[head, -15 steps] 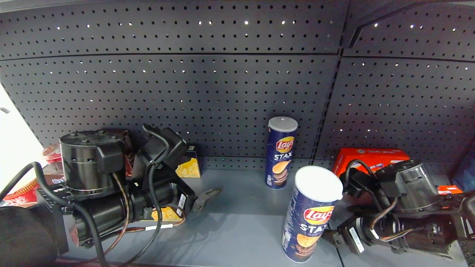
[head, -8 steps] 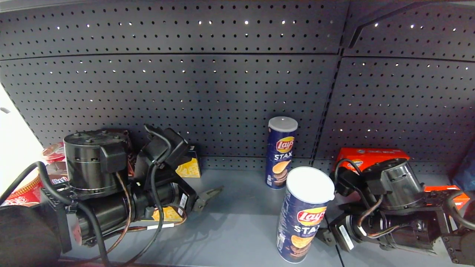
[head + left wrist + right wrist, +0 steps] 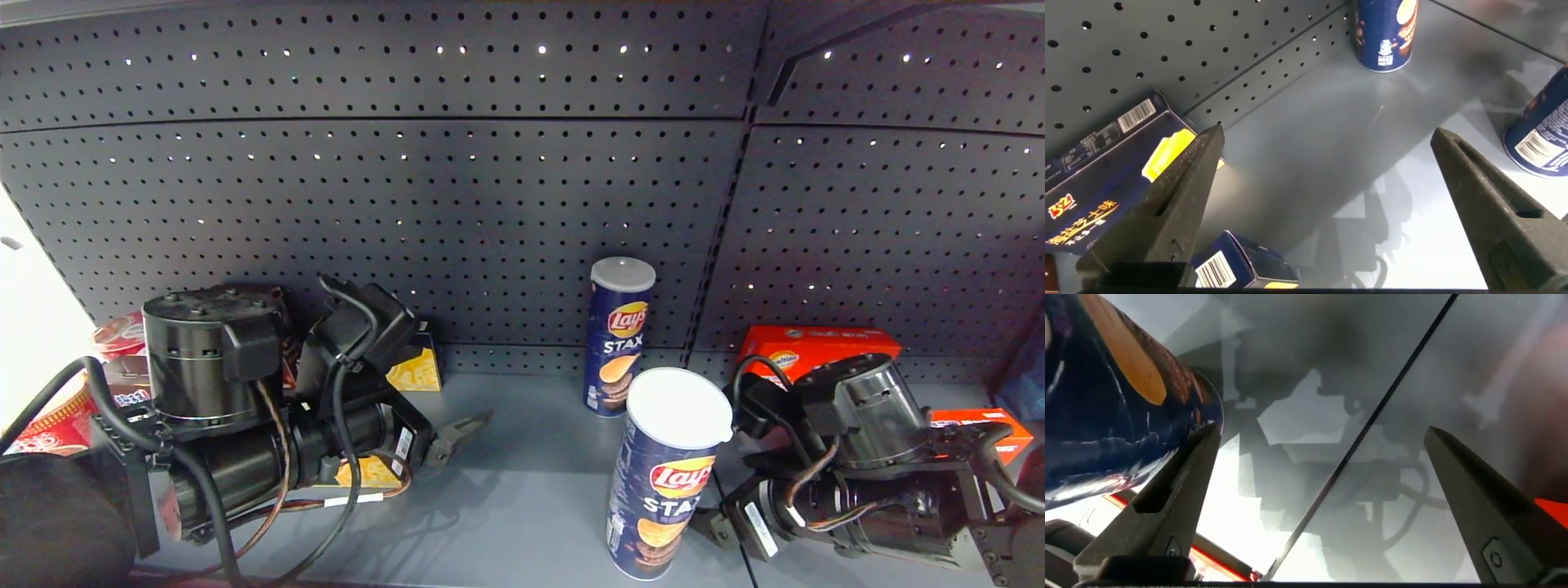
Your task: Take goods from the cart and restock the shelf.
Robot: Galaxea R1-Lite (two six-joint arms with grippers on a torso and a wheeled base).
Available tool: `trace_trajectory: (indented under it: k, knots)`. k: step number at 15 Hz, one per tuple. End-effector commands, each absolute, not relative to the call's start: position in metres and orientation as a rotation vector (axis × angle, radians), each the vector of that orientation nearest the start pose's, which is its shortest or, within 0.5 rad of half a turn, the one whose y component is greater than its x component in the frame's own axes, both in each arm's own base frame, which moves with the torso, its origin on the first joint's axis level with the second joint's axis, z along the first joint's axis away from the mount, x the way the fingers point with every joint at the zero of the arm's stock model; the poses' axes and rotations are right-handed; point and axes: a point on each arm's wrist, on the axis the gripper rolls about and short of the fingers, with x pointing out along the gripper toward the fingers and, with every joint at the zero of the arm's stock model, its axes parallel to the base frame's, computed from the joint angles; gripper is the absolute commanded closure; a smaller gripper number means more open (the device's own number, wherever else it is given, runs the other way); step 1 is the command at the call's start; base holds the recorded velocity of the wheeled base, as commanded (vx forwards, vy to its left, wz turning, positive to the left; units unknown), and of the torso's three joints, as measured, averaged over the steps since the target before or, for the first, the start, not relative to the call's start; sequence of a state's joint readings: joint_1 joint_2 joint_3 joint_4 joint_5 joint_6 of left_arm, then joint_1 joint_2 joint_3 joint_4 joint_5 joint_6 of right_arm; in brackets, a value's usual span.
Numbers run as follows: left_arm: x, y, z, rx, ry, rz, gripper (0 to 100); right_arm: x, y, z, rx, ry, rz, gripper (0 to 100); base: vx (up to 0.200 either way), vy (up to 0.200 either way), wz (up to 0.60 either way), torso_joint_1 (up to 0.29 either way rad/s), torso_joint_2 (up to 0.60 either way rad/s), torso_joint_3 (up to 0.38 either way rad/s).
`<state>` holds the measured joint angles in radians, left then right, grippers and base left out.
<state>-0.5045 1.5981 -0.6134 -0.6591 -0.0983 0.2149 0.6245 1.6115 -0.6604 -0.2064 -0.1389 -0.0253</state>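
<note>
Front chip can [image 3: 665, 474] and rear chip can [image 3: 618, 335] stand shelved; your left gripper [image 3: 1327, 132] and right gripper [image 3: 1323, 433] gape empty, so further cart goods likely remain.

The shelf [image 3: 506, 498] is smooth grey painted metal with a dull sheen that carries soft reflections. Behind it, the pegboard panel [image 3: 408, 204] is matt, dark, perforated sheet metal. The near chip can [image 3: 661, 498] has a glossy printed wrap and a flat, matt white lid. The far chip can [image 3: 618, 343] has the same glossy wrap under a cloudy plastic lid. The orange box [image 3: 816, 347] looks like smooth cardboard. The fingers [image 3: 1167, 204] of the left hand [image 3: 1327, 139] are dark, matt and slightly grainy. The right wrist housing [image 3: 886, 408] is glossy black.
</note>
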Motion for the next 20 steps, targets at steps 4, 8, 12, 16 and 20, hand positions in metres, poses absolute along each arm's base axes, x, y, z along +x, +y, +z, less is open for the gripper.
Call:
trace_trajectory:
  k: [4, 8, 12, 16, 20]
  knots:
    - [0.231, -0.130, 0.163, 0.273, 0.260, -0.631, 0, 0.203, 0.145, 0.132, -0.308, 0.692, 0.481, 0, 0.000, 0.000, 0.00, 0.000, 0.00, 0.000]
    - [0.231, -0.130, 0.163, 0.274, 0.261, -0.631, 0, 0.200, 0.149, 0.132, -0.314, 0.690, 0.498, 0, 0.000, 0.000, 0.00, 0.000, 0.00, 0.000]
    - [0.231, -0.130, 0.162, 0.274, 0.263, -0.631, 0, 0.199, 0.147, 0.133, -0.310, 0.686, 0.494, 0, 0.000, 0.000, 0.00, 0.000, 0.00, 0.000]
    - [0.229, -0.129, 0.162, 0.274, 0.263, -0.632, 0, 0.189, 0.134, 0.144, -0.285, 0.645, 0.481, 0, 0.000, 0.000, 0.00, 0.000, 0.00, 0.000]
    - [0.224, -0.126, 0.165, 0.268, 0.243, -0.631, 0, 0.175, 0.124, 0.160, -0.224, 0.586, 0.468, 0, 0.000, 0.000, 0.00, 0.000, 0.00, 0.000]
